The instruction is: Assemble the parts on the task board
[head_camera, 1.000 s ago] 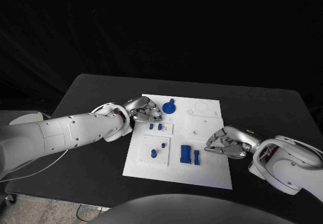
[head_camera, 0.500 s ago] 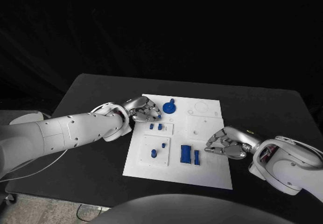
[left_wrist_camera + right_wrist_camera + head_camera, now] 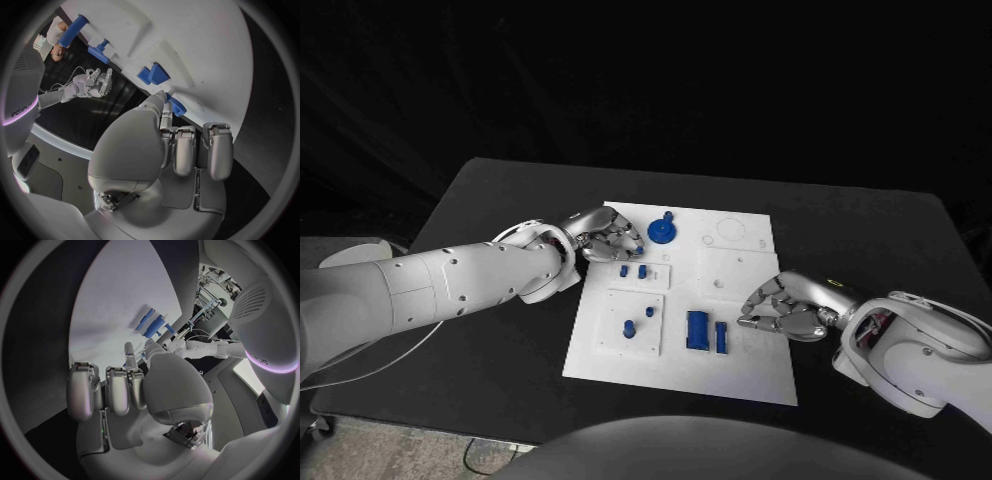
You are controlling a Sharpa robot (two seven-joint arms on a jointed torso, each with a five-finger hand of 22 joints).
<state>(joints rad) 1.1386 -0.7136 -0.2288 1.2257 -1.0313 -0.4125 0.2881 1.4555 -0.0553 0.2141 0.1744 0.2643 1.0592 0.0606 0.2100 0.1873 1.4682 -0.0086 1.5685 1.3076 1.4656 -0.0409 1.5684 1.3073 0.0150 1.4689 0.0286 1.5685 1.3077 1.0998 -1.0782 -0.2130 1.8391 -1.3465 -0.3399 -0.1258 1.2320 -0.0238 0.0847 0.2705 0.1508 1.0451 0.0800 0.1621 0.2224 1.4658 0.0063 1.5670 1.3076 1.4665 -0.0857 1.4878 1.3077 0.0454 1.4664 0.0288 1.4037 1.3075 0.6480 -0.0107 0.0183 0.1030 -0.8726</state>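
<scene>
On my head feed the white task board (image 3: 750,372) lies in the middle of the black worktop (image 3: 502,200). My left hand (image 3: 600,236) sits at the board's far left corner with its fingers curled in. On the left wrist feed one fingertip (image 3: 164,96) touches a small blue part (image 3: 175,105) at the board's edge; I cannot tell whether the hand pinches that piece or only rests against it. Just beside the hand on the board stands the round blue part (image 3: 664,230), and near it lie two small blue pegs (image 3: 633,270) on a raised white tile.

My right hand (image 3: 785,308) rests over the board's right edge, fingers curled together, and I see nothing held in it on the head or right wrist feed. Close to its fingertips lie two long blue blocks (image 3: 705,331), side by side. A further blue piece (image 3: 630,323) sits on the square tile toward the board's near left.
</scene>
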